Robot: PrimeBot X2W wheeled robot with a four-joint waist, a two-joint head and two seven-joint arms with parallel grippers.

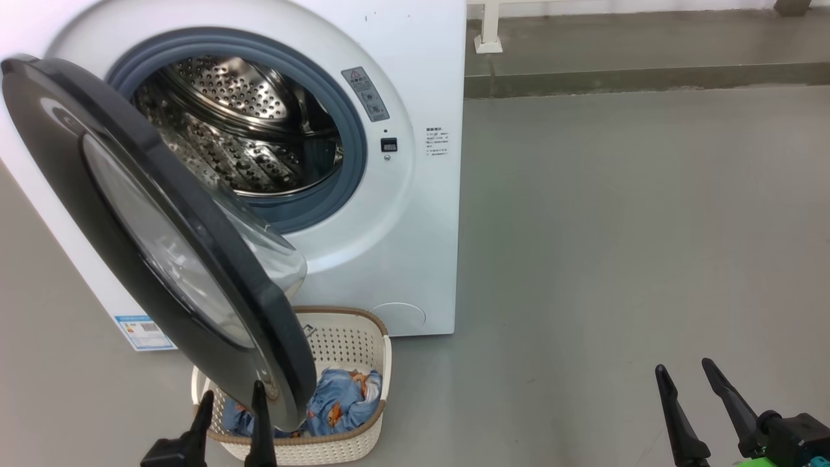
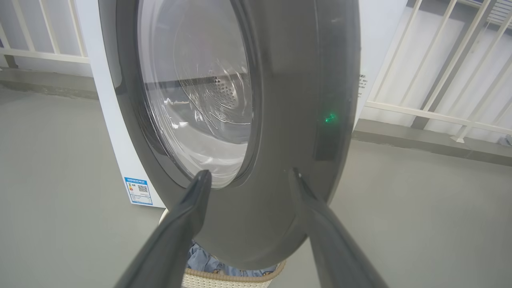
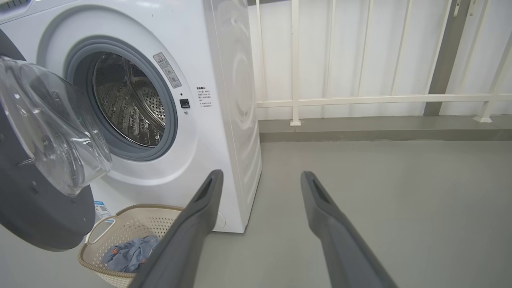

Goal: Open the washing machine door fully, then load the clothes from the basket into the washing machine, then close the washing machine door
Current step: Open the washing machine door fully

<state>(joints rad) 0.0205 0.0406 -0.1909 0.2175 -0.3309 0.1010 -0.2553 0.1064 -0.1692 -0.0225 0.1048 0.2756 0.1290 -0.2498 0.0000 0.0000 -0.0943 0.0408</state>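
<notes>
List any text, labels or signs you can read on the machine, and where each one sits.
No wording can be read in any view.
On the washing machine, the grey sticker beside the drum opening: a red warning triangle, wording too small.
The black print block on the front, right of the opening: too small to read.
The blue label at the front's lower left: a QR code, text too blurred.

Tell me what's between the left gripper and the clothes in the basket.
The washing machine door: its black lower edge hangs over the basket, between the left gripper and the clothes, seen in head and left wrist views.
</notes>
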